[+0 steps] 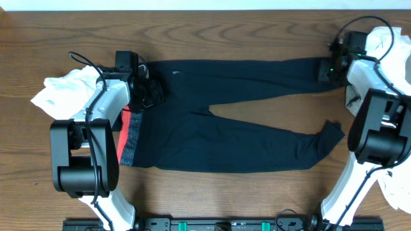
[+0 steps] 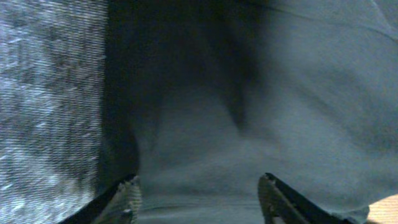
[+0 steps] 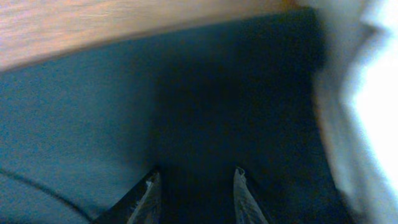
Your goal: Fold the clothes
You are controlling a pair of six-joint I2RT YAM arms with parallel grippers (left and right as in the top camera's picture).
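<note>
Pants (image 1: pixel 244 128) lay flat, long axis L–R across the table (image 1: pixel 212 32), waistband (image 1: pixel 128 138) at the left, legs running right. Left gripper (image 1: pixel 146 91) sat at the far waist corner and right gripper (image 1: pixel 326 68) at the far leg's cuff, so each arm was over its own end. Both had jaws apart above black cloth, nothing clearly pinched. Bare wood showed front & back of the pants; white tops (image 1: pixel 61 93) crowded both table ends
</note>
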